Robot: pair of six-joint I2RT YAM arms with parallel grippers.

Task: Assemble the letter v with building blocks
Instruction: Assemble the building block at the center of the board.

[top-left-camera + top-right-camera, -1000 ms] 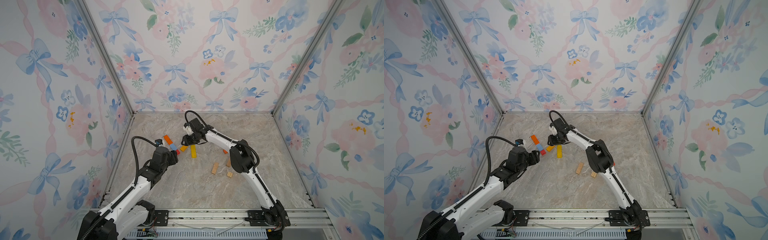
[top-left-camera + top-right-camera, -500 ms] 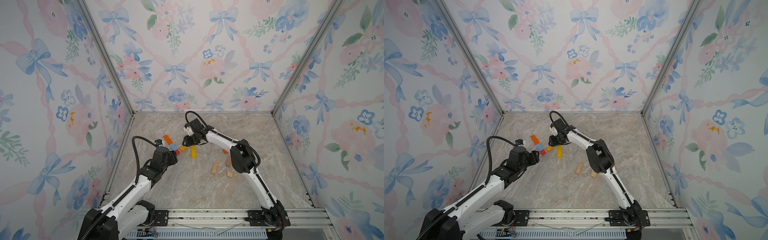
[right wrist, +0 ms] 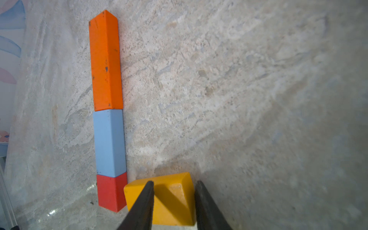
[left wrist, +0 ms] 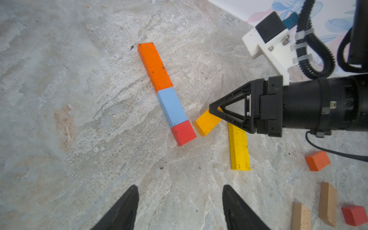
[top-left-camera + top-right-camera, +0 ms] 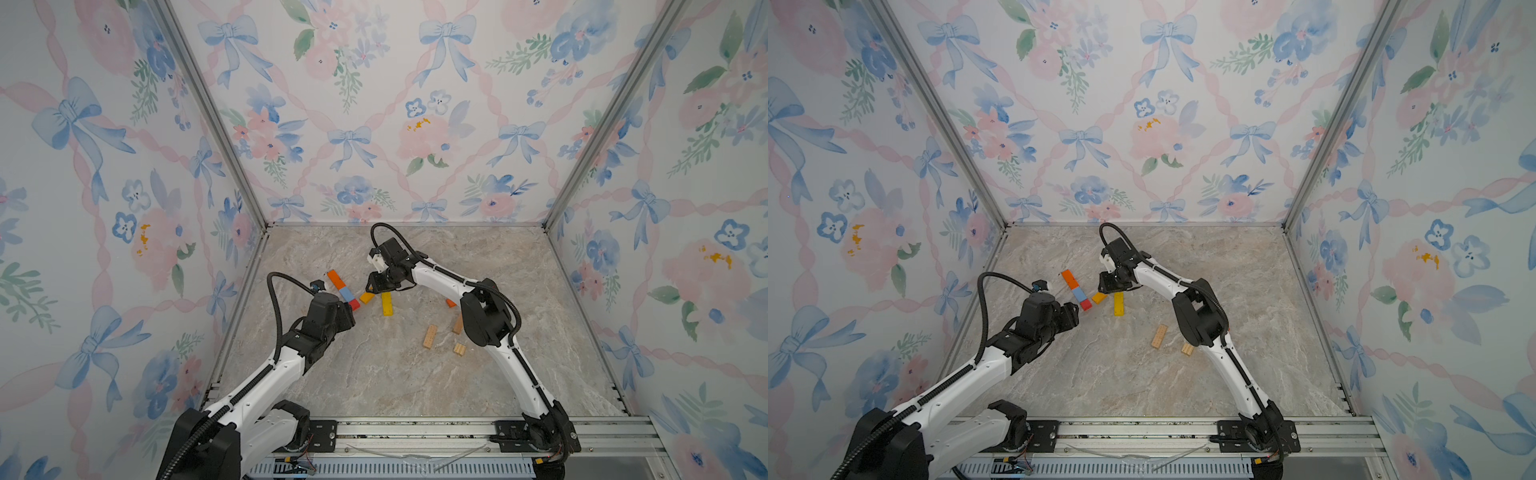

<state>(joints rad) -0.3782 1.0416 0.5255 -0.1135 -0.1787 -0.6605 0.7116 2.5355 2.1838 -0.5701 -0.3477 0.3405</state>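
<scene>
The left gripper point(image 4: 180, 187) hangs with its jaws wide apart and empty, at about 7 o'clock of the red block point(image 5: 354, 304) in a top view. My guess is that it waits there to steady the finished stroke if anything gets nudged.

That stroke is the orange block point(image 5: 333, 277), blue block point(image 5: 345, 293) and red block laid end to end and touching. It runs from 11 o'clock down to 5 o'clock, so it reads as the V's left arm, with the red end as the point.

The amber block point(image 5: 367, 297), a short one, sits just beside the red end at about 2 o'clock. That looks like the first piece of the V's other arm, angled to climb away from the point. The right gripper point(image 3: 174, 182) has its jaws partly apart, one on either side of this block. In the right wrist view one finger crosses the block's top face, so I cannot tell whether it is actually pinched.

The yellow block point(image 5: 386, 304) lies at 4 o'clock of the amber one, running 12 to 6. It is near enough to be the likely next piece.

Further toward 3 to 5 o'clock, well apart, the small orange block point(image 5: 451, 302) and the tan blocks point(image 5: 430, 336) lie loose as spares.
</scene>
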